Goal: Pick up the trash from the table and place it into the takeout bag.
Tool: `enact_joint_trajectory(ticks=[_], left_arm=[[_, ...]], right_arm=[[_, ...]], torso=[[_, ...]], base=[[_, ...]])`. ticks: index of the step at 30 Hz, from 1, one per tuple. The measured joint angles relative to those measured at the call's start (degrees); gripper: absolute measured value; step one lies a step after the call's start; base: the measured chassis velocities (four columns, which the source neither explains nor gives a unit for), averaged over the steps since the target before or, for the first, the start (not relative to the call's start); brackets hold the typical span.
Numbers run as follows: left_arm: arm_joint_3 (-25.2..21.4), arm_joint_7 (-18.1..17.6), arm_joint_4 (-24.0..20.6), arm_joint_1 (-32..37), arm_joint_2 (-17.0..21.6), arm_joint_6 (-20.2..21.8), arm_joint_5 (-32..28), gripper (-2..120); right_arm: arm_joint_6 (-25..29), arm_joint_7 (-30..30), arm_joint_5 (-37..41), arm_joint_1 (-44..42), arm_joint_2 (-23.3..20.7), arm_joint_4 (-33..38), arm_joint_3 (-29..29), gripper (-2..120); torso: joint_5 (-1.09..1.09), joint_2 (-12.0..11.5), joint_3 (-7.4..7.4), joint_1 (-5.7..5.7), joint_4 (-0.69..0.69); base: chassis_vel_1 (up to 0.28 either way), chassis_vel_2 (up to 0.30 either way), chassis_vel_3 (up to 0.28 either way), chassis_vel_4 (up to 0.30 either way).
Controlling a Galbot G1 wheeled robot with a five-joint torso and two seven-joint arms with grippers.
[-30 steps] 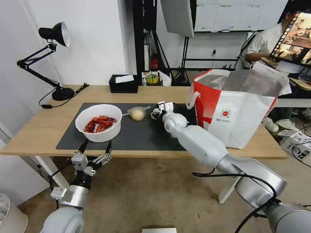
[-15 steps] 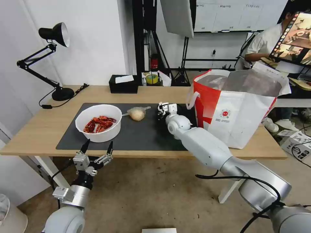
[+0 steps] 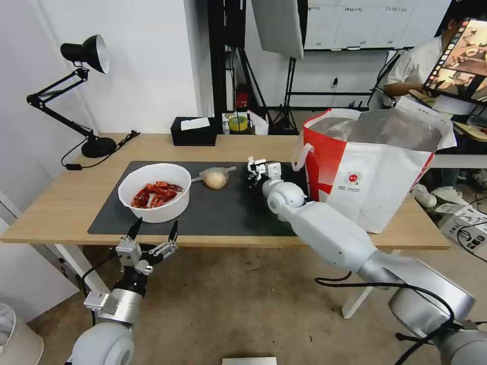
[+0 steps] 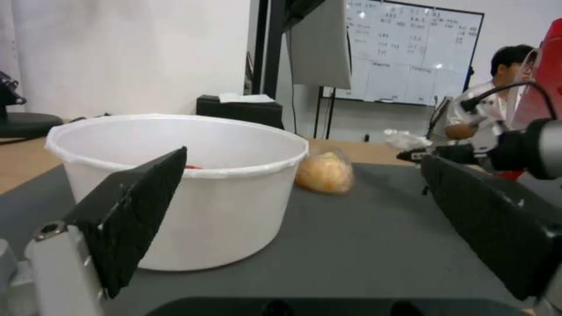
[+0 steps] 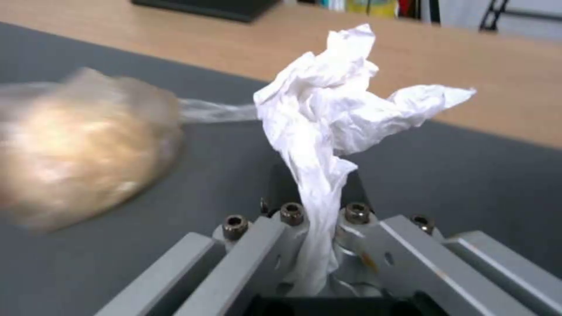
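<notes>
Light wood of the table [image 3: 61,203] runs wide under a dark mat [image 3: 223,208]. My right gripper [image 3: 255,170] is clenched on the crumpled tissue [image 5: 333,114] above the mat's far side, between the small bag with a beige lump [image 3: 215,178] on its left and the takeout bag [image 3: 375,167] on its right. My left gripper [image 3: 152,233] hangs spread apart at the near edge, just before the white bowl of shells [image 3: 154,192]. Against the far edge sits a black tissue box [image 3: 193,131].
</notes>
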Motion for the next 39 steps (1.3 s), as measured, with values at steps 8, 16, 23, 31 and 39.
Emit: enact_joint_trajectory(ticks=[8,16,23,31,39], left_arm=[[0.1,-0.1,-0.4,0.2,-0.3,0.0,0.0,100],[0.7,-0.2,-0.9,0.3,-0.4,0.2,0.2,100],[1.0,-0.2,-1.1,0.3,-0.8,0.2,0.4,100],[1.4,-0.2,-1.5,0.3,-0.8,0.3,0.6,100],[2.6,-0.3,-1.5,0.2,-1.3,0.3,1.5,100]], right_arm=[[4.6,-0.8,-3.5,-5.3,-8.8,15.5,1.5,0],[11.7,-4.3,-8.6,-9.0,-16.0,25.1,7.5,0],[13.8,-3.3,-10.0,-9.8,-20.0,31.2,11.9,0],[9.9,1.6,-5.1,-10.7,-25.7,35.5,20.5,0],[5.5,6.4,0.2,-12.5,-29.3,35.8,26.7,0]], torso=[[0.01,0.0,-0.01,0.00,0.00],[0.01,0.0,-0.01,0.00,-0.01],[0.00,0.0,-0.01,0.00,0.00],[0.00,0.0,-0.01,0.00,0.00],[0.00,0.0,-0.01,-0.01,-0.01]], base=[[0.000,0.000,0.000,0.000],[0.000,0.000,0.000,0.000],[0.000,0.000,0.000,0.000],[0.000,0.000,0.000,0.000],[0.000,0.000,0.000,0.000]])
